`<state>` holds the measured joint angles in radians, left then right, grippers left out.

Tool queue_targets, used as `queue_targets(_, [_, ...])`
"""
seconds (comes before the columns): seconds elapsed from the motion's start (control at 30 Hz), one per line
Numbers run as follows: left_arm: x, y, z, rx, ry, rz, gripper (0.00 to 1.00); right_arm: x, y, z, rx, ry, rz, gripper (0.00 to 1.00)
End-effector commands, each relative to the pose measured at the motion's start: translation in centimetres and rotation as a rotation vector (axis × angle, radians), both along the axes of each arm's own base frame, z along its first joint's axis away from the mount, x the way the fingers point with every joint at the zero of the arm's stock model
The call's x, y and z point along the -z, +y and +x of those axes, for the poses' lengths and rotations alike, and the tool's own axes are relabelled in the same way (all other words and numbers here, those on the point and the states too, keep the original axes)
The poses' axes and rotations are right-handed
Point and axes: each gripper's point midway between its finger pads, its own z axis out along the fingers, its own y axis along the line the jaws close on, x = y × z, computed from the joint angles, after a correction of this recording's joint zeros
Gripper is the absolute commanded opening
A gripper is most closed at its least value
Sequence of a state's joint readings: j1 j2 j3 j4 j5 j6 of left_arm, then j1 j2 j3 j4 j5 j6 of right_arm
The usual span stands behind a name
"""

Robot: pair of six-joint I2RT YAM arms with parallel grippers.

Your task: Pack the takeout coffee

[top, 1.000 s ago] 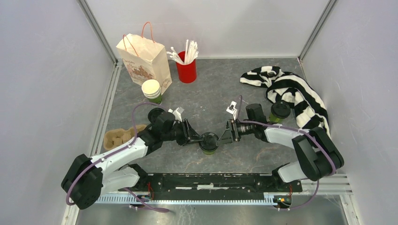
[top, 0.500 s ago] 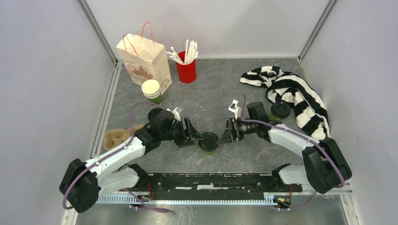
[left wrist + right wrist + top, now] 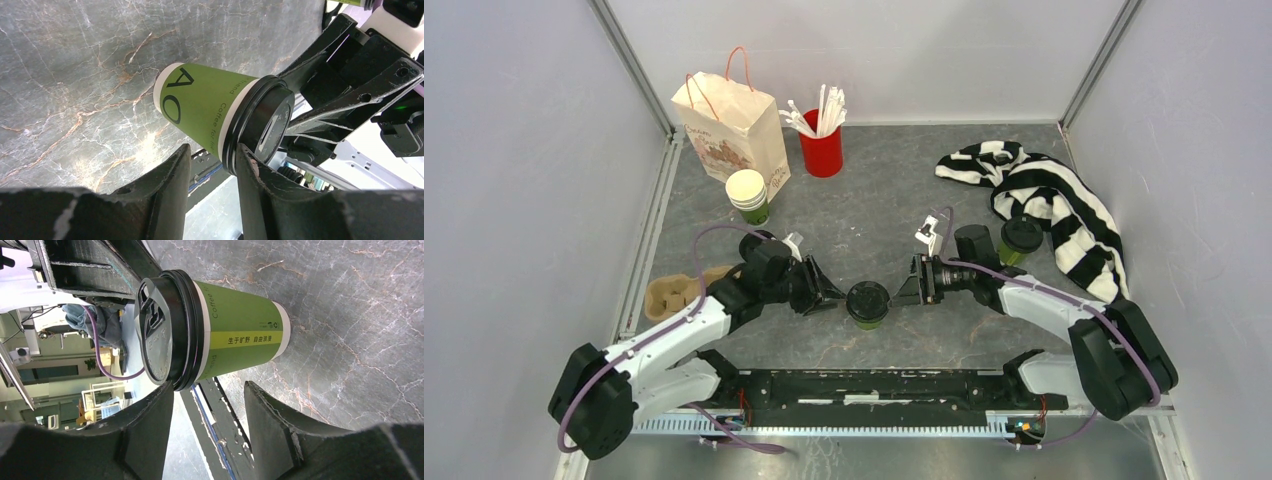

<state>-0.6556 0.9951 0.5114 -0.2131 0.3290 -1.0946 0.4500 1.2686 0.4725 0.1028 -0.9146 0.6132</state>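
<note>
**beanbot22:** ok, where are the 2 takeout coffees right now?

**yam_lurker:** 1 lidded green cup [image 3: 867, 303] stands upright on the grey marbled table [image 3: 874, 200], near the front edge, dead between the 2 arms. The other lidded cup [image 3: 1021, 237] is off to the right, also upright, tucked against the striped cloth [image 3: 1064, 205] just behind the right arm.

**beanbot22:** and the grippers? has either one got it?

**yam_lurker:** nope, not as far as I can see. The left gripper [image 3: 832, 297] sits at the left side of the lidded green cup with its jaws spread. The wrist cam shows its fingers [image 3: 167, 190] with a clear gap, and the lid rim is just past the tips, not pinched. The right gripper [image 3: 902, 291] mirrors it from the right, jaws parted too, with the cup just beyond the tips. Can't tell if any tip actually touches the lid.

**beanbot22:** what else is on there?

**yam_lurker:** A paper bag [image 3: 734, 130] with red handles stands back left, with a red cup [image 3: 822, 152] of white sticks beside it. A stack of lidless cups [image 3: 748, 192] is in front of the bag, and a cardboard cup carrier [image 3: 672, 294] is at the left edge by the left arm.
</note>
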Motion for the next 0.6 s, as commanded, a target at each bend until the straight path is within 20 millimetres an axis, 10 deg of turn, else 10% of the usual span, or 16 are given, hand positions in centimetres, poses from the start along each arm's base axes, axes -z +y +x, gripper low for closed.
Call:
queue_targets(0.0, [-1.1,-1.1,0.6,0.022,-0.025,-0.054,0.45,-0.4,0.6,0.6,-0.003,-0.025,0.023,0.59])
queue_targets(0.4, [2.1,0.1,-0.2,0.032,0.06,0.069,0.41,1.0,0.6,0.8,0.016,0.004,-0.019,0.57])
queue_targets(0.57, [4.5,1.6,-1.3,0.019,0.122,0.154,0.39,4.6,-0.8,0.5,0.075,0.068,-0.173,0.55])
